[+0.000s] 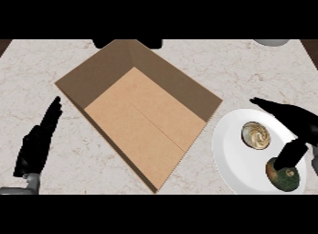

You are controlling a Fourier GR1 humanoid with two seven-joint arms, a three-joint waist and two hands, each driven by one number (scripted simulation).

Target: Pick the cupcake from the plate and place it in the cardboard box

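Two hands come in from the lower edge over a pale marble bench (209, 55). The box (145, 123) lies open in the middle, set on a slant, its floor bare. Just right of it sits the white plate (232, 155), and on it the cupcake (256, 135) stands upright, its cream swirl facing up. An avocado (285, 176) lies on the same plate nearer the lower edge, apart from the cupcake. The right hand (304, 122) hovers over the plate's right side, open: its fingers stretch past the cupcake's far side, its thumb points down over the avocado, and the cupcake sits in the gap between them; whether anything touches it I cannot tell. The left hand (35, 146) rests left of the box, fingers straight, holding nothing.
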